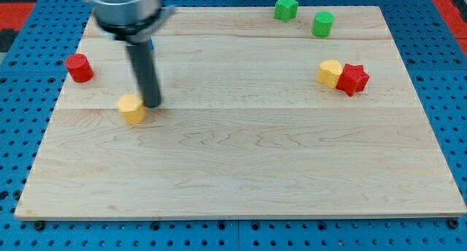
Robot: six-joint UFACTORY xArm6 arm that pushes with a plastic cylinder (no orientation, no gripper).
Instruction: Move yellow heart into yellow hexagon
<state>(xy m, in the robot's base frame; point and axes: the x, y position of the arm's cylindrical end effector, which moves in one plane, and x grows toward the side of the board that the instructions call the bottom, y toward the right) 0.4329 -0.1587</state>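
The yellow hexagon (132, 108) lies on the wooden board at the view's left. My tip (152, 104) stands just to the right of it, touching or nearly touching its upper right side. The yellow heart (330, 73) lies far to the view's right, with a red star (354, 79) pressed against its right side. The rod rises from the tip toward the view's top left.
A red cylinder (79, 67) sits near the board's left edge, above and left of the hexagon. A green star (286, 7) and a green cylinder (322, 23) sit at the top right. A blue sliver (152, 42) shows behind the rod. The board (241, 171) rests on blue pegboard.
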